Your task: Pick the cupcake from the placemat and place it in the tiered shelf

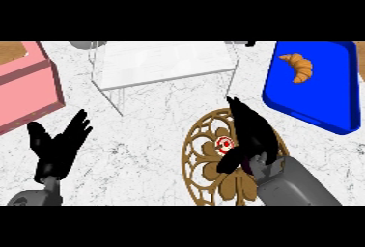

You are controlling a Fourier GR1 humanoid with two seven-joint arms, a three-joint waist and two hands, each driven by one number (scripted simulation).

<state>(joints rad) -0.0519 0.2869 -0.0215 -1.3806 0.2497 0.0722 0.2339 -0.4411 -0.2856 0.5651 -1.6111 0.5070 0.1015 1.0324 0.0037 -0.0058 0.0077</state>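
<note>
Right hand [249,132] lies over the round gold filigree placemat [203,159], fingers curled and bunched, the red-and-white cupcake [224,143] showing at its left edge. Clear tiered shelf [167,62] ahead-left; blue tray [314,87] with croissant [298,67] ahead-right. Left hand [57,144] open, resting; pink box [25,87] beyond it.

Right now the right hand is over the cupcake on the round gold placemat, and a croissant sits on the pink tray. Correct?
Not quite: the head view shows the croissant on the blue tray, not the pink one. The right hand is over the cupcake on the gold placemat.
</note>
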